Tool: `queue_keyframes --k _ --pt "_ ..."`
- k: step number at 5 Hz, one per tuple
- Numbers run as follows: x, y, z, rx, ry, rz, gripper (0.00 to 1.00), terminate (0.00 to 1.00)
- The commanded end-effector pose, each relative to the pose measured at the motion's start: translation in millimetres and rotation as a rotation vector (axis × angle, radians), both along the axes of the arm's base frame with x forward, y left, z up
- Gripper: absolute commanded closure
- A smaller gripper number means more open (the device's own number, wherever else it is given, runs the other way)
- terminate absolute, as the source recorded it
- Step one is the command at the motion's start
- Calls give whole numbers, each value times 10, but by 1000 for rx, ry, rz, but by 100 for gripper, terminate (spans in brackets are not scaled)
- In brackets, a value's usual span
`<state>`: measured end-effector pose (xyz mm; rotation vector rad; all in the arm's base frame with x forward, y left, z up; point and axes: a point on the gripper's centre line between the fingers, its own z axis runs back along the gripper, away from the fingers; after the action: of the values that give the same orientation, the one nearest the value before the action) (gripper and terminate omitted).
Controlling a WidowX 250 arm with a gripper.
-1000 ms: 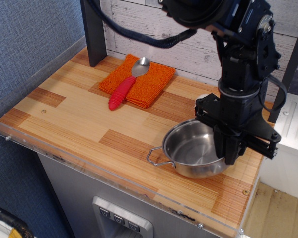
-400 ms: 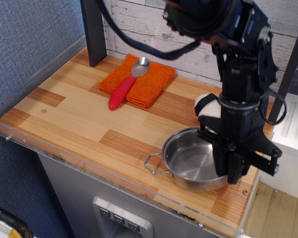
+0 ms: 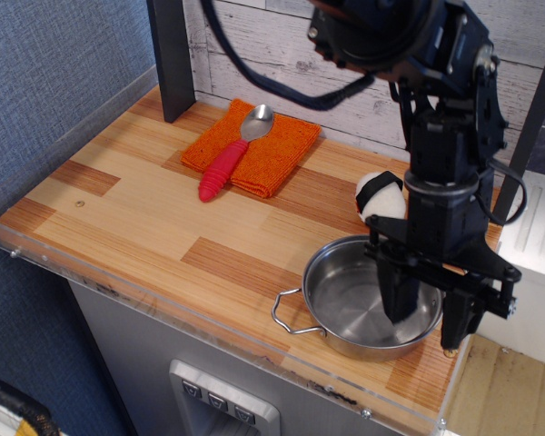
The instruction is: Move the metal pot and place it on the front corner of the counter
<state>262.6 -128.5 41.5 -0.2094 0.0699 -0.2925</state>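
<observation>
The metal pot (image 3: 350, 295) is a shallow shiny steel pot. It sits on the wooden counter (image 3: 136, 213) near the front right corner, with one wire handle (image 3: 291, 313) pointing left. My gripper (image 3: 429, 318) points down over the pot's right rim. One finger (image 3: 400, 302) is inside the pot and the other (image 3: 458, 325) is outside it. The jaws stand apart and look open around the rim. The pot's right handle is hidden behind the gripper.
An orange cloth (image 3: 272, 150) lies at the back with a red-handled metal spoon (image 3: 229, 165) on it. A white and black round object (image 3: 380, 194) sits behind the gripper. A dark post (image 3: 171, 54) stands at the back left. Clear acrylic (image 3: 209, 322) rims the front edge.
The pot has slid toward the front right corner with the gripper. The fingers, close together on the rim before, are now spread apart. The white and black object has come further into view.
</observation>
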Motion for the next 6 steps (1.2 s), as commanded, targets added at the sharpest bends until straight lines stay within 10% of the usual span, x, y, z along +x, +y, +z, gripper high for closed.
queue_keyframes --k 1,2,4,6 --pt "-217 484 1154 145 -540 237 0 0" --pt "-84 693 1375 188 -535 278 0 0" --pt "258 827 1003 190 -356 250 0 0" --pt "299 872 928 179 -322 247 0 0"
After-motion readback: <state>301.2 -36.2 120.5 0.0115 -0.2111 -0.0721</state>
